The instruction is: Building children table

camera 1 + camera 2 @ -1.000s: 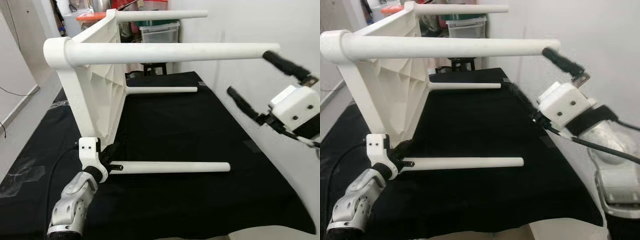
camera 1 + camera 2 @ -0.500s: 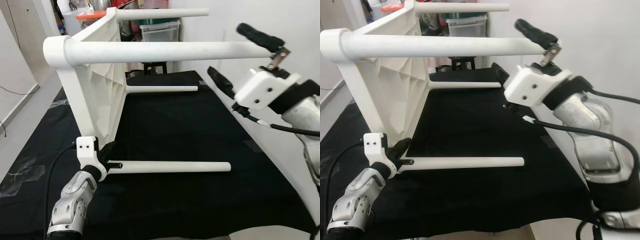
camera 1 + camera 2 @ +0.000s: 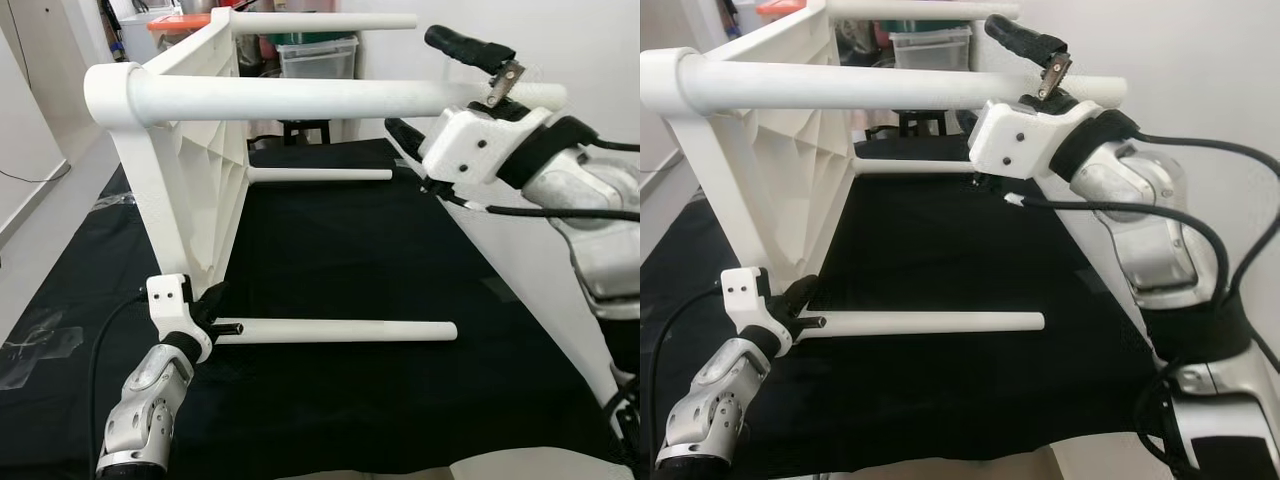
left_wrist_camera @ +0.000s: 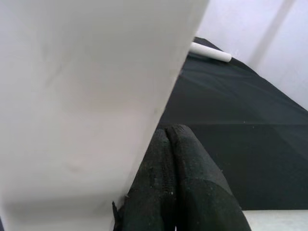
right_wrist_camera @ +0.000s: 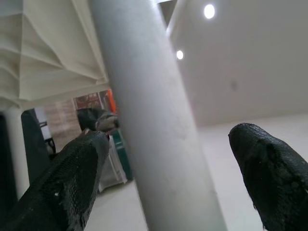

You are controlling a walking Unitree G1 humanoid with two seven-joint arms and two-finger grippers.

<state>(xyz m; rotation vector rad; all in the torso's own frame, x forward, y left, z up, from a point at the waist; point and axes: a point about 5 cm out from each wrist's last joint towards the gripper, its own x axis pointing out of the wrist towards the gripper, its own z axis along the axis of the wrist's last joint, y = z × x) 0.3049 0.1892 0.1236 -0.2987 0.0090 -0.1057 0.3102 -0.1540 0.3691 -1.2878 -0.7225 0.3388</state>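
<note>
Right gripper (image 3: 432, 95) fingers apart, straddling upper near leg (image 3: 300, 100) of table (image 3: 190, 170), which lies on its side on black cloth (image 3: 400, 260). Left gripper (image 3: 212, 305) closed at bottom corner. Looks rigid, light, slick plastic; I'd grip leg mid-shaft.

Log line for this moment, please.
table: on its side on black cloth | left gripper: shut at lower leg base | right gripper: jaws open around upper leg, not closed
</note>
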